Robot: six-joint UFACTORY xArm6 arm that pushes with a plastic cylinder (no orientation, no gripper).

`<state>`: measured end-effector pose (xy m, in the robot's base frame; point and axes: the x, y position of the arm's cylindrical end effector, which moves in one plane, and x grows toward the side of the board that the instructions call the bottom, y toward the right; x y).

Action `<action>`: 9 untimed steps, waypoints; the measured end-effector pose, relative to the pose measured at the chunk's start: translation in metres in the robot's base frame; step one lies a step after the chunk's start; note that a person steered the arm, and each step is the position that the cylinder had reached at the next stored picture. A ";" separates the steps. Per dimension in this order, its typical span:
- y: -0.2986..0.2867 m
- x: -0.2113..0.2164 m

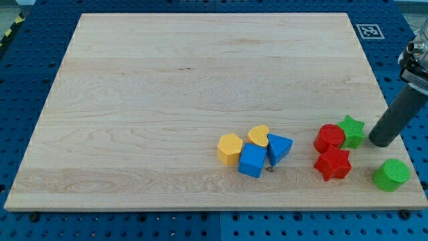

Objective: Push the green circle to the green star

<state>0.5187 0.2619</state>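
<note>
my tip [382, 141] — right of green star [352, 130] | green circle [391, 175] — below

Pale wooden board [167, 100], light tan with fine horizontal grain streaks, lying on a blue perforated table [27, 73] dotted with dark holes. Green star [352, 130] and green circle [391, 175], both the same bright green. Red circle [329, 138] and red star [333, 164], both saturated red. Yellow hexagon [229, 148] and yellow heart [258, 136], both warm orange-yellow. Blue cube [253, 161], mid blue; blue triangle [279, 147], the same blue. Rod ending in my tip [382, 142], matt dark grey to black. White tag [368, 31] printed with a black square pattern. Yellow-and-black striped tape [8, 35] at the view's top left.
</note>
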 end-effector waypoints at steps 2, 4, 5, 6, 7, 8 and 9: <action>-0.021 -0.052; -0.100 -0.057; -0.082 -0.095; -0.014 -0.068; 0.040 -0.002; 0.049 0.021; 0.049 0.078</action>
<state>0.5963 0.3109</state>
